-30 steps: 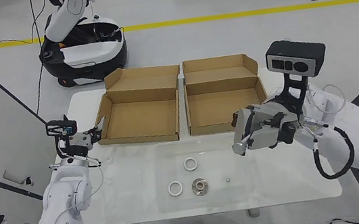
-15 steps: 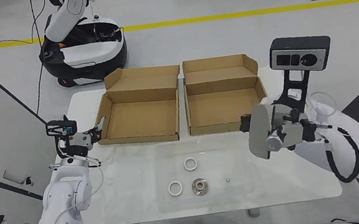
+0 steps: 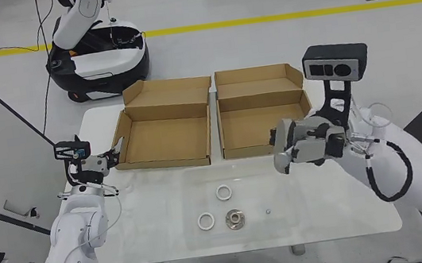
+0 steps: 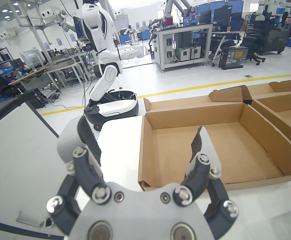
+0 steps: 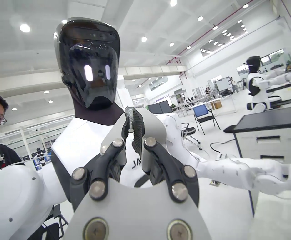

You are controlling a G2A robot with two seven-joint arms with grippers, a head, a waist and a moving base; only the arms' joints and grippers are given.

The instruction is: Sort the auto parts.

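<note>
From my remote station, I see the right pincer (image 3: 280, 158) raised above the table (image 3: 326, 212), near the front edge of the right cardboard box (image 3: 254, 126). In its wrist view the right pincer (image 5: 132, 113) is clamped on a short threaded bolt (image 5: 130, 125), which stands nearly upright between the ribbed pads (image 5: 138, 127).

The left pincer (image 3: 110, 157) hangs at the table's left edge, just beside the front corner of the left cardboard box (image 3: 166, 140). Its wrist view shows the left pincer (image 4: 141, 134) with fingers spread wide apart and nothing between them.

The two boxes sit side by side at the back of the table, flaps open. In front of them lie a white ring (image 3: 224, 192), a second white ring (image 3: 205, 222), a round metal part (image 3: 235, 220) just beside that ring, and a tiny piece (image 3: 269, 210) too small for me to make out.
</note>
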